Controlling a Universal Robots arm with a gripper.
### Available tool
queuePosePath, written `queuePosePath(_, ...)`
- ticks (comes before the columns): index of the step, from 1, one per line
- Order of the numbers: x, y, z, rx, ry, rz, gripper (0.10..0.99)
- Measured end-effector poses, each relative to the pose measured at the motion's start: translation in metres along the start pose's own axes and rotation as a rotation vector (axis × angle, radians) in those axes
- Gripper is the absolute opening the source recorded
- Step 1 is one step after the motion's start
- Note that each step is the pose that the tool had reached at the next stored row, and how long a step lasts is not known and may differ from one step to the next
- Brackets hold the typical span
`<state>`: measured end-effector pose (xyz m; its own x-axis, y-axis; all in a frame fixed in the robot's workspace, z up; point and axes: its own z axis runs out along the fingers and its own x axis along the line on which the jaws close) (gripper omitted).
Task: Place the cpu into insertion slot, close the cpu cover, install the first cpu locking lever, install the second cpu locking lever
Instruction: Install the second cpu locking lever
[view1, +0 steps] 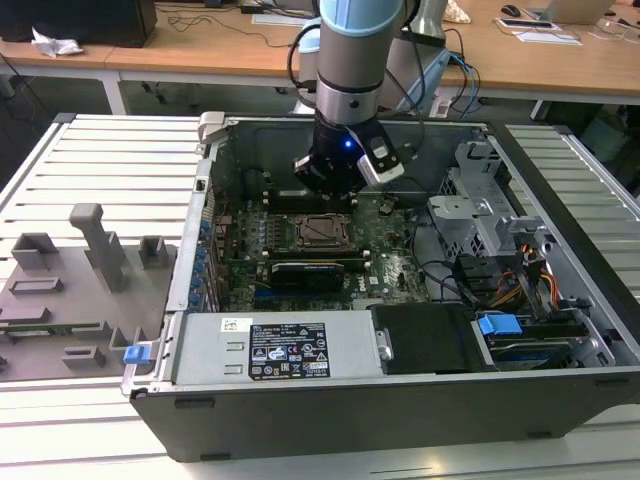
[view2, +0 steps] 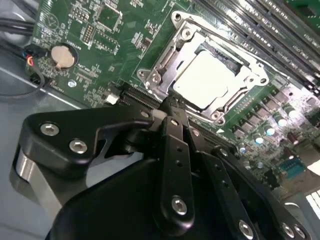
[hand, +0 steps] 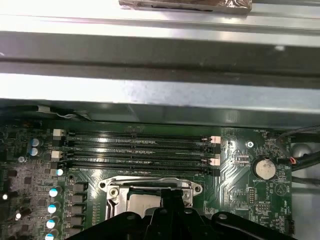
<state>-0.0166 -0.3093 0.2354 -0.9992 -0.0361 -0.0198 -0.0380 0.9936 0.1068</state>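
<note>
Open PC case (view1: 560, 400) on the bench, motherboard (view1: 390, 260) inside, arm over its middle. The cpu (view2: 207, 80) already sits in the insertion slot (view2: 252, 92), w/ the cpu cover (view2: 165, 60) down around it, so judging the levers step is in hand. Gripper (view2: 172, 102) hovers just beside the socket edge, fingers together, holding nothing. Next move needs precise aim at a thin lever.

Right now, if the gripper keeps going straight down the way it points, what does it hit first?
Probably the cpu cover over the cpu: the gripper points at that socket's near edge. Depth between them is unclear.
</note>
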Motion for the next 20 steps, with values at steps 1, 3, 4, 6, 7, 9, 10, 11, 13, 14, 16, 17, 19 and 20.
queuePosePath(1, 0.0, -0.0017, -0.0006, 0.0, 0.0, 0.0, 0.102)
queuePosePath(3, 0.0003, -0.0058, -0.001, 0.0, 0.0, 0.0, 0.102)
queuePosePath(4, 0.0003, -0.0074, -0.0012, 0.0, 0.0, 0.0, 0.102)
queuePosePath(6, 0.0004, -0.0105, -0.0016, 0.0, 0.0, 0.0, 0.102)
queuePosePath(7, 0.0005, -0.0117, -0.0017, 0.0, -0.0001, 0.0, 0.102)
queuePosePath(9, 0.0005, -0.0134, -0.0019, 0.0, 0.0, 0.0, 0.102)
queuePosePath(10, 0.0006, -0.0146, -0.002, 0.0, 0.0, 0.0, 0.102)
queuePosePath(11, 0.0007, -0.0158, -0.0021, 0.0, 0.0, 0.0, 0.102)
queuePosePath(13, 0.0007, -0.0168, -0.0022, 0.0, 0.0, 0.0, 0.102)
queuePosePath(14, 0.0007, -0.0171, -0.0023, 0.0, 0.0, 0.0, 0.102)
queuePosePath(16, 0.0007, -0.0179, -0.0024, 0.0, -0.0001, 0.0, 0.102)
queuePosePath(17, 0.0007, -0.0182, -0.0024, 0.0, 0.0, 0.0, 0.102)
queuePosePath(19, 0.0007, -0.0192, -0.0025, 0.0, 0.0, 0.0, 0.102)
queuePosePath(20, 0.0008, -0.0197, -0.0026, 0.0, 0.0, 0.0, 0.102)
